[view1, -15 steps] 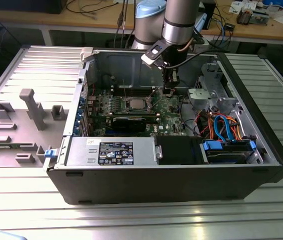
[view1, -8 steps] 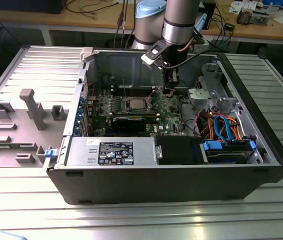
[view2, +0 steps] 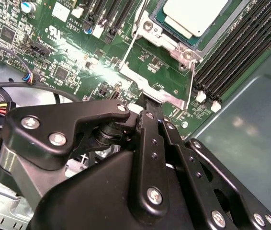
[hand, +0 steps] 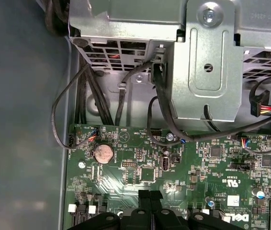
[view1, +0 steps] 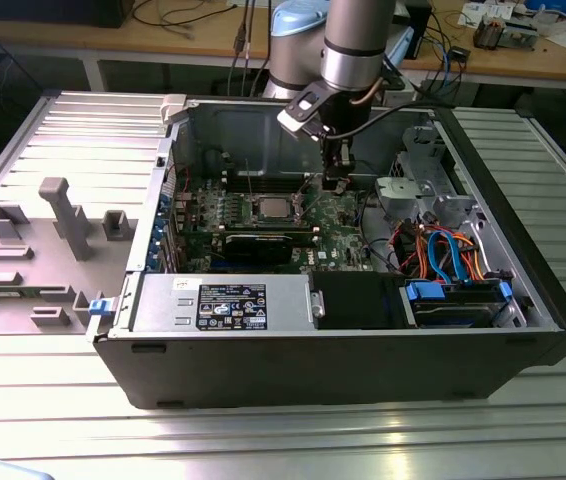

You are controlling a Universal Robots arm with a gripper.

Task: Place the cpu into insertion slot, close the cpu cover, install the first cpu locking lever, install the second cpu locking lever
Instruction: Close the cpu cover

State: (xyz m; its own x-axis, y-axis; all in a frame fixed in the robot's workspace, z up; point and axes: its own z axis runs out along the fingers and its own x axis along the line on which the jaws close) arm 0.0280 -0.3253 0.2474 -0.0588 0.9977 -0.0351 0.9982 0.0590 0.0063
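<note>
one cpu [view2: 193,12] beneath one cpu cover [view2: 166,43], one closed hand [view2: 146,102] just beside the cover

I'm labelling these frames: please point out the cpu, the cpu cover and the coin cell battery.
cpu [view2: 195,12]: second wrist view, its silver-grey top.
cpu cover [view2: 170,43]: second wrist view, the frame's silvery edge.
coin cell battery [hand: 103,153]: first wrist view, its round face.

A ribbed grey metal tabletop [view1: 263,440] catches pale glare near its front edge. Behind it runs a wooden workbench [view1: 193,45] strewn with cables [view1: 163,12].
</note>
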